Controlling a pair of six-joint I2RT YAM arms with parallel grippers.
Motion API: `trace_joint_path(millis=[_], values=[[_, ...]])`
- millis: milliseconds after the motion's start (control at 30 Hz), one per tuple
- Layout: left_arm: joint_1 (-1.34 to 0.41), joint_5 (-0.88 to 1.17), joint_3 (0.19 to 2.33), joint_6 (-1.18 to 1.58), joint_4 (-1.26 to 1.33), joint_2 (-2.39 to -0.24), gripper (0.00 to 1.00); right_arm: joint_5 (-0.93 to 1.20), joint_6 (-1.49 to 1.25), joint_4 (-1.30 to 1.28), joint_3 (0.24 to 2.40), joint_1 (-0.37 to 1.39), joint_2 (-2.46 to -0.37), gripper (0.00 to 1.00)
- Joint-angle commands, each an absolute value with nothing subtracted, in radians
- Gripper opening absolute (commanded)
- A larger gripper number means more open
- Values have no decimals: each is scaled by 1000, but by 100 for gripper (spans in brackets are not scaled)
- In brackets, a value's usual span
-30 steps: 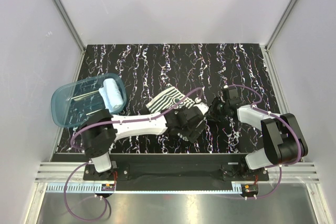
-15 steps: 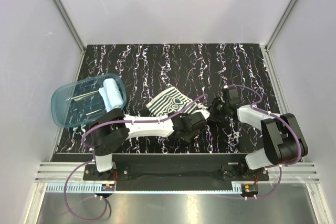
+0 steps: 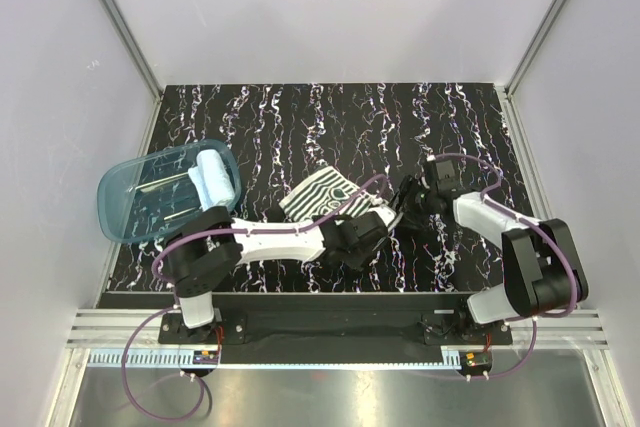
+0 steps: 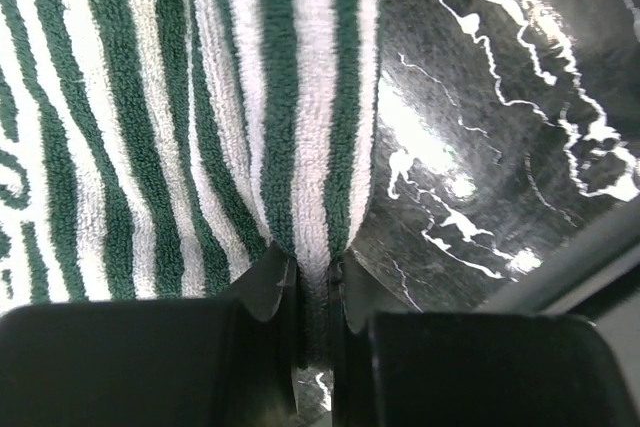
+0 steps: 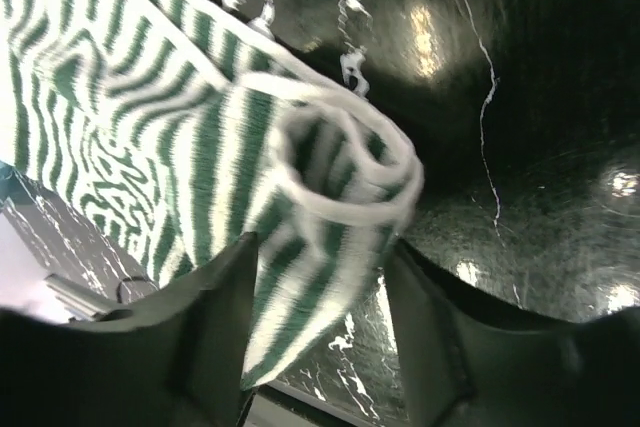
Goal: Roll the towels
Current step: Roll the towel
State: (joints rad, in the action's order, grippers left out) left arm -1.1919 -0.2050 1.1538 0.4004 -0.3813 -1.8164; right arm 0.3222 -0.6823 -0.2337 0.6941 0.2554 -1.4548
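L gripper [image 4: 315, 282]: jaws all but closed, pinching a folded edge of the striped towel [image 4: 150, 97]; its stripes run straight away from the wrist. R gripper [image 5: 322, 247]: jaws spread either side of the towel's rolled end, spiral facing the cam. That view's blurred, but the gripper is opening and only straddles the roll.

From above, both claws meet at the towel's near-right corner. The flat, unrolled part lies far-left of them on the marbled table [image 3: 300, 117]. We judge the roll must travel far-left, w/ its axis across that line. L arm has the firm hold and lies alongside the cloth, so it's nearer. Light blue towel [image 3: 212, 175] sits in the translucent blue tub [image 3: 130, 197], well apart, at left.
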Motion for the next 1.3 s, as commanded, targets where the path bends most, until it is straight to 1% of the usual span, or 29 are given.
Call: trace_joint_path(millis=[0, 100, 233, 267, 400, 467, 500, 600, 667, 700, 867, 900, 967, 1000, 1200, 1267], values=[[-1164, -77, 1115, 466, -308, -1756, 0, 261, -626, -324, 779, 261, -1393, 65], [-1129, -6, 1097, 506, -278, -1743, 0, 174, -612, -391, 822, 261, -1346, 69], [-1054, 145, 1042, 580, -194, -1707, 0, 126, -607, -463, 870, 259, -1296, 71], [-1037, 205, 1022, 598, -172, -1692, 0, 124, -607, -468, 873, 258, -1289, 72], [-954, 333, 937, 712, -28, -1667, 0, 150, -626, -465, 865, 258, -1234, 72], [-910, 395, 892, 774, -3, -1655, 0, 199, -634, -424, 836, 258, -1210, 71], [-896, 419, 870, 800, 65, -1652, 0, 239, -650, -381, 804, 258, -1189, 71], [-844, 459, 804, 905, 141, -1643, 0, 317, -682, -278, 729, 258, -1148, 71], [-835, 472, 772, 971, 152, -1647, 0, 354, -701, -224, 689, 259, -1131, 71], [-830, 485, 756, 1001, 202, -1651, 0, 371, -718, -200, 671, 256, -1121, 71], [-796, 546, 669, 1193, 385, -1678, 0, 472, -787, 39, 523, 258, -1124, 70], [-793, 549, 645, 1213, 440, -1686, 0, 495, -811, 120, 484, 259, -1135, 71], [-785, 554, 629, 1251, 469, -1700, 0, 508, -827, 187, 454, 259, -1150, 70], [-779, 555, 620, 1259, 495, -1704, 0, 523, -844, 262, 428, 259, -1175, 70], [-767, 561, 615, 1278, 505, -1727, 0, 577, -900, 529, 370, 259, -1328, 67], [-765, 563, 617, 1273, 503, -1733, 0, 584, -920, 580, 364, 259, -1370, 66]])
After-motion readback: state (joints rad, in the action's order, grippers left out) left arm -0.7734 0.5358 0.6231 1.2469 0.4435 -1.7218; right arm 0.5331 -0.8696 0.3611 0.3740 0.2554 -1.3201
